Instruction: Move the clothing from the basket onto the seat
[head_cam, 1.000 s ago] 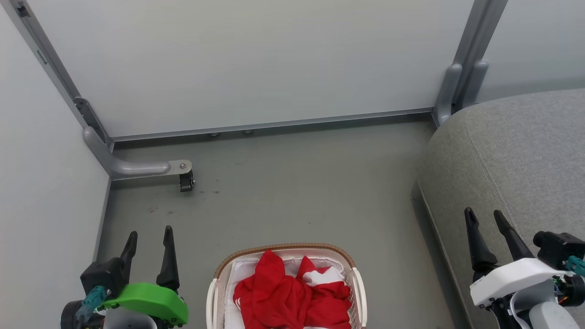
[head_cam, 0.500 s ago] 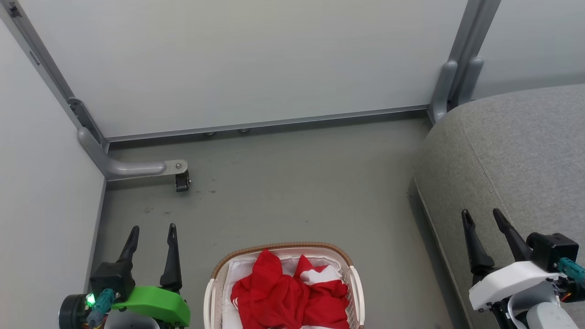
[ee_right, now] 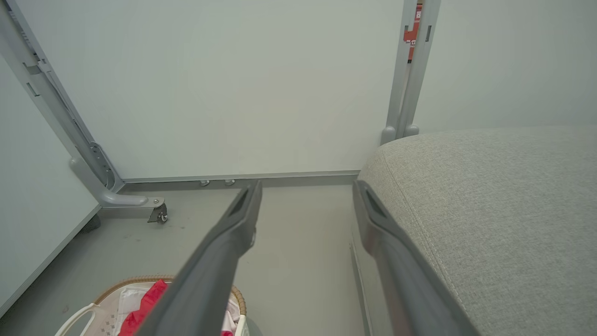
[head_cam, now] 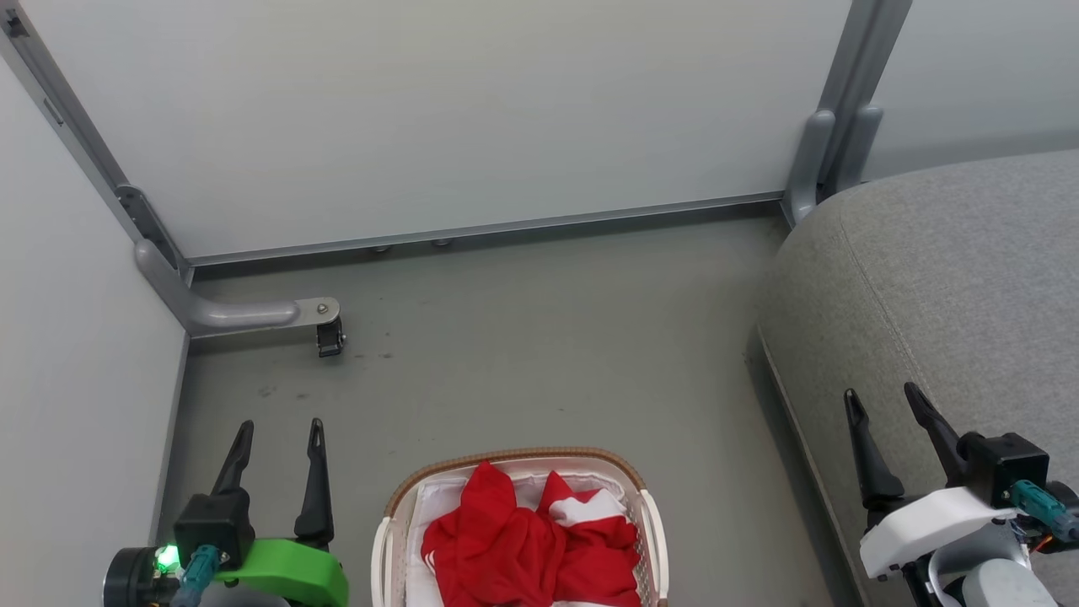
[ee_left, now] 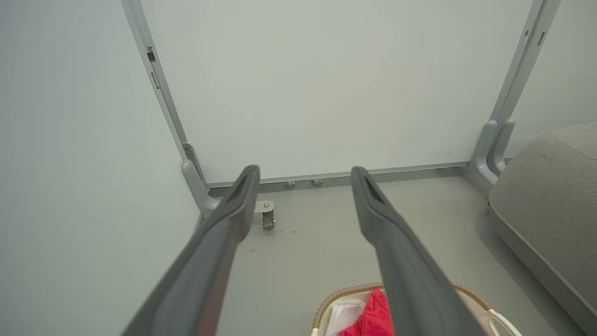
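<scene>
Left gripper [head_cam: 281, 424]: jaws spread wide, nothing between them, fingers pointing forward over the bare floor [head_cam: 548, 354]. Right gripper [head_cam: 881, 392]: likewise wide open and empty, its fingers showing against the near edge of the seat [head_cam: 952, 287]. Neither touches any task item. The clothing [head_cam: 523, 548], a crumpled red heap with a white panel showing, lies inside the basket [head_cam: 514, 455], which stands on the floor between the two grippers, low and central in the head view. From the left gripper the heap lies to the right and back towards the robot's body; from the right gripper, to the left and likewise back. The left gripper appears the nearer of the two. The basket's near end is cut off by the frame edge, so its long axis cannot be confirmed. The seat lies to the robot's right, apart from the basket, on the right arm's side. Judgement: no garment has been transferred yet.
</scene>
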### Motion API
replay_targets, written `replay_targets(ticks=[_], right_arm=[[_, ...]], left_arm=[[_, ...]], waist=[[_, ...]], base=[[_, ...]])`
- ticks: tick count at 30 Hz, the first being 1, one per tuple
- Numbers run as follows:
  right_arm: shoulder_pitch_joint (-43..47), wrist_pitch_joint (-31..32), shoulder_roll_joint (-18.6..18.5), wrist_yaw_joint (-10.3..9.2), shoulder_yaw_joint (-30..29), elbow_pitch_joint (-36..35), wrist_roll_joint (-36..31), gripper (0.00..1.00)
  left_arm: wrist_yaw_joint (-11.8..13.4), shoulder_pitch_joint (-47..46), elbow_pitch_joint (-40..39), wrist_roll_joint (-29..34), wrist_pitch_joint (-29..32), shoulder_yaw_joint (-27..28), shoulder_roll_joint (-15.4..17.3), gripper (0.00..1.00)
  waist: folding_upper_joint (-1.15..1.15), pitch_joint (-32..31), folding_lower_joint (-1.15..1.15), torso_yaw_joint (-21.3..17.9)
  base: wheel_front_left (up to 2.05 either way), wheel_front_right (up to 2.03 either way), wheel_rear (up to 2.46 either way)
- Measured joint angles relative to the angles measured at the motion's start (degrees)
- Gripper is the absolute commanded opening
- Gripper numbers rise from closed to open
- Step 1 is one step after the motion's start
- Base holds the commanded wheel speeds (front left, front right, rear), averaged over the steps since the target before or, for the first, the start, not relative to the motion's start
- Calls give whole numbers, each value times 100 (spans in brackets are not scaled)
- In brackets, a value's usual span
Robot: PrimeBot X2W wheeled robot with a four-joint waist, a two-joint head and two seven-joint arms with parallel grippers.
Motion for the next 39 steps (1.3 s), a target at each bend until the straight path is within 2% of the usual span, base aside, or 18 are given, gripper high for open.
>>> replay_targets(ticks=[7, 11, 22, 39], right_arm=[[-6, -71, 19, 0, 54, -29, -241, 100], [-114, -108, -20, 0, 163, -68, -364, 100], [-764, -130, -19, 2, 516, -257, -298, 100], [-1181, -130, 157, 3, 926, -175, -199, 100]], left_arm=[[-207, 52, 208, 179, -87, -15, -108, 100], [-344, -13, 643, 205, -108, -196, -171, 100], [-424, -888, 1571, 118, -143, -687, -246, 100], [-442, -2073, 4164, -311, -145, -2022, -286, 100]], waist=[[0, 107, 0, -57], [0, 287, 0, -118], [0, 1128, 0, -419], [0, 2382, 1, -1141]], base=[[0, 0, 0], [0, 0, 0], [0, 0, 0], [0, 0, 0]])
